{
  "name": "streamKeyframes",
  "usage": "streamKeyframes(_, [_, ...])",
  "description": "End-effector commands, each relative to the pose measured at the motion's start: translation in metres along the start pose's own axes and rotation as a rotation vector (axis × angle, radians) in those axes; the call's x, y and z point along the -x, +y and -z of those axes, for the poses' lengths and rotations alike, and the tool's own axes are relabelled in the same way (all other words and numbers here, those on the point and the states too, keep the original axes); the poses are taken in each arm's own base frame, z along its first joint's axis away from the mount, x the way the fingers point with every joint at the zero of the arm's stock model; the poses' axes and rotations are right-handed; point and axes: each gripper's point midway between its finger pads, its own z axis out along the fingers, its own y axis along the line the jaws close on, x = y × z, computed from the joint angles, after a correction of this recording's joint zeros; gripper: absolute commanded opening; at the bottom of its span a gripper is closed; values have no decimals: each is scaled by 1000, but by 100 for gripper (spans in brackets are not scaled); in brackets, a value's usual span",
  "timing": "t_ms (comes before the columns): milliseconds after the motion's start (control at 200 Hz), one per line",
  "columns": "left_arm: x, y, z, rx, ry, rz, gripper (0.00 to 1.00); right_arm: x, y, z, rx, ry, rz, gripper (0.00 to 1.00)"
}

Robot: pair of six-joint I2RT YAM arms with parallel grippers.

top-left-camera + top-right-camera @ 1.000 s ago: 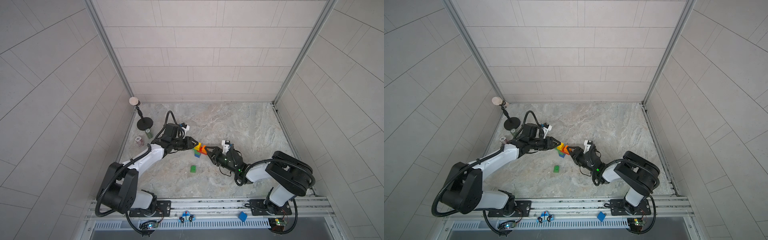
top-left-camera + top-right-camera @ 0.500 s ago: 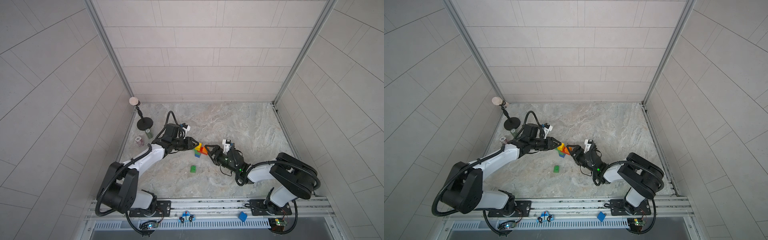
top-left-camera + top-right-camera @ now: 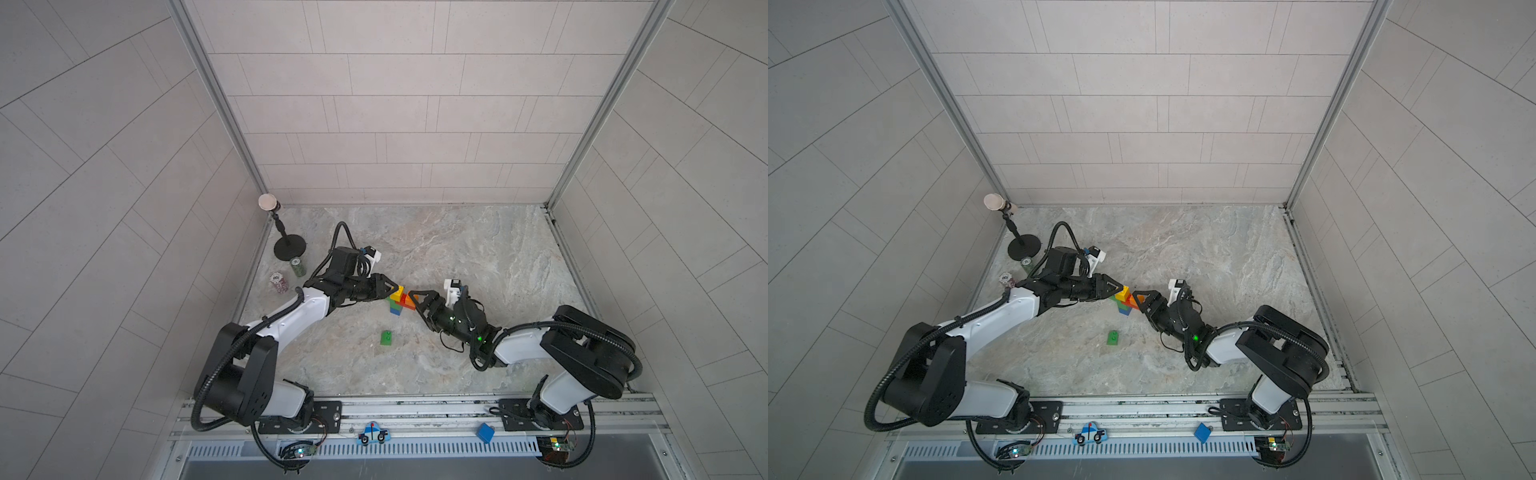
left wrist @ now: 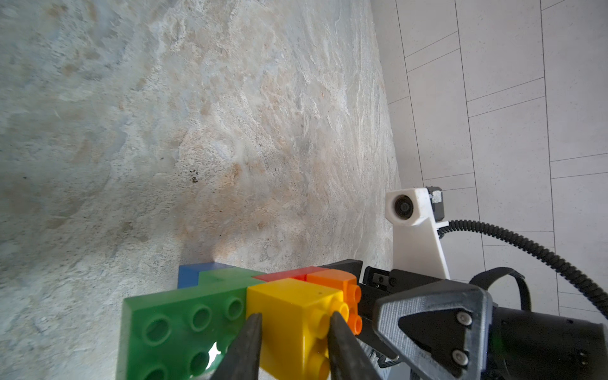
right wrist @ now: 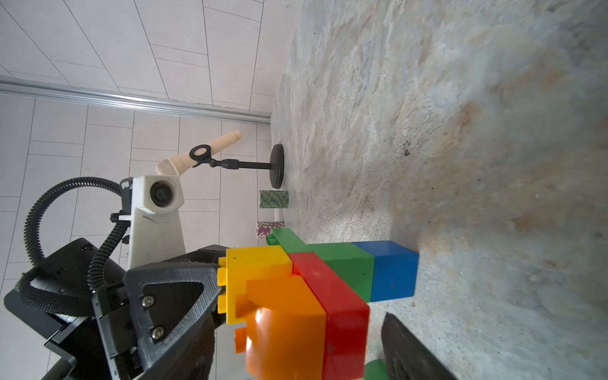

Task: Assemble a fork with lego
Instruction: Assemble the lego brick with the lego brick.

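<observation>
Fork (image 3: 399, 300): stands part-built on its blue foot near the surface's middle, clamped at the yellow prong (image 4: 286, 312) by the left gripper (image 4: 292, 324). Lacks the loose green brick (image 3: 386, 337) lying toward the front edge. Flanked at the orange end by the right gripper (image 3: 412, 301), jaws apart. Risks twisting, or popping off the yellow prong, under one-sided pressing.

The fork (image 3: 395, 306) is upright near the middle of the counter (image 3: 478, 249), stem end down, with the left pincer (image 3: 397, 289) on its left side and the right pincer (image 3: 412, 302) at its right. A loose brick (image 3: 386, 337) sits apart, nearer the robot. A microphone stand (image 3: 289, 248) occupies the far left corner, with a chip stack (image 3: 297, 267) just before its base and a second chip stack (image 3: 279, 283) further forward, closer to the left wall. On the front rail (image 3: 415, 409), a car-shaped cutout (image 3: 373, 435) lies left of a plain block (image 3: 485, 432).
</observation>
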Motion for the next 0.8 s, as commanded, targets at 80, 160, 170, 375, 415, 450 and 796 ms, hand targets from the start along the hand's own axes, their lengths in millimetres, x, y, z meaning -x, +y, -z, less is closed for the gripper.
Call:
streamKeyframes(80, [-10,17,-3,62,37,32,37,2,11,-5,43,-5,-22,77])
streamKeyframes(160, [-11,17,-4,61,40,31,37,2,10,-6,41,-5,-24,74])
streamKeyframes(170, [-11,17,-4,61,39,31,37,2,9,-6,39,-4,-24,74])
streamKeyframes(375, [-11,18,-5,61,42,33,37,2,7,-5,37,-7,-28,65])
streamKeyframes(415, [-11,18,-5,61,42,34,37,2,6,-5,36,-7,-30,64])
streamKeyframes(450, [-12,18,-5,60,43,34,37,2,6,-5,36,-7,-29,64])
streamKeyframes(796, [-11,18,-4,60,40,34,37,9,15,0,64,-34,-18,84])
